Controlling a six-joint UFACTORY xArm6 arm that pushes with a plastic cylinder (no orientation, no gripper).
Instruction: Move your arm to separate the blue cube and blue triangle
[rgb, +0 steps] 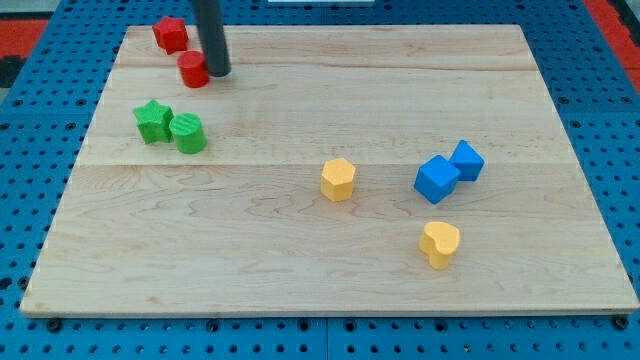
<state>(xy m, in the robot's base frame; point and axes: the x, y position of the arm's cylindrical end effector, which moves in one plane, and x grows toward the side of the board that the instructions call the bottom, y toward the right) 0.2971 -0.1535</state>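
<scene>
Two blue blocks sit touching at the view's right. The nearer, larger one is the blue cube (437, 179). The smaller one behind it to the right (467, 160) is the other blue block; its triangle shape is hard to make out. My tip (218, 73) stands at the view's top left, just right of a red cylinder (193, 69) and touching or nearly touching it. It is far from both blue blocks.
A red star-like block (170, 34) lies at the top left corner. A green star (153, 122) and a green cylinder (188, 133) sit together at the left. A yellow hexagon (338, 179) is at the middle. A yellow heart (440, 243) lies below the blue pair.
</scene>
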